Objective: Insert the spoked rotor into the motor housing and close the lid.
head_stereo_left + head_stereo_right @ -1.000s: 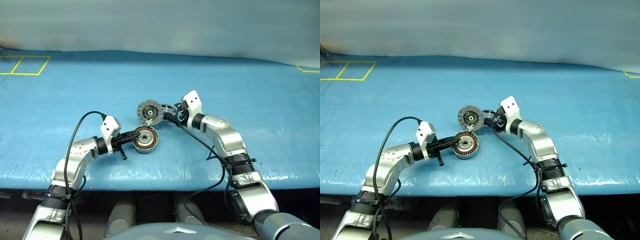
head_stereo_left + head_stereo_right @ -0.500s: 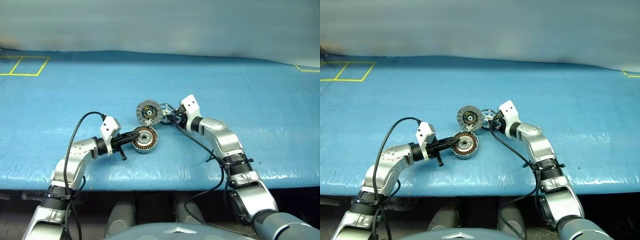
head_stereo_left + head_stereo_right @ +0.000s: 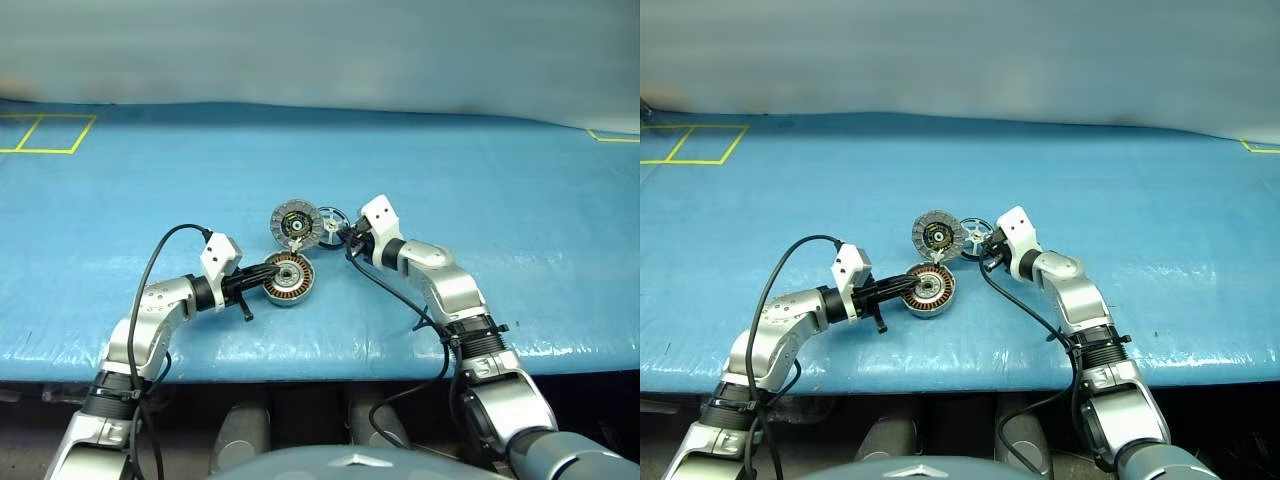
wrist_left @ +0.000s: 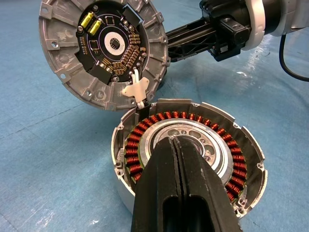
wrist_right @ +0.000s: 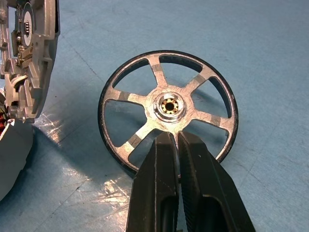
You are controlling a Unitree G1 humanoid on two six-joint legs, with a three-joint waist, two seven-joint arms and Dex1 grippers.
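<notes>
Rotor lies flat on the blue table, just right of the open lid. Right gripper pinches a spoke near its hub. Left gripper, jaws pressed together, rests over the housing.

The table is blue with yellow lines. The wheel is black and silver. The case has copper coils. The grey lid has yellow bits.

Spoked rotor near rim hidden behind right fingers; grip unclear.
</notes>
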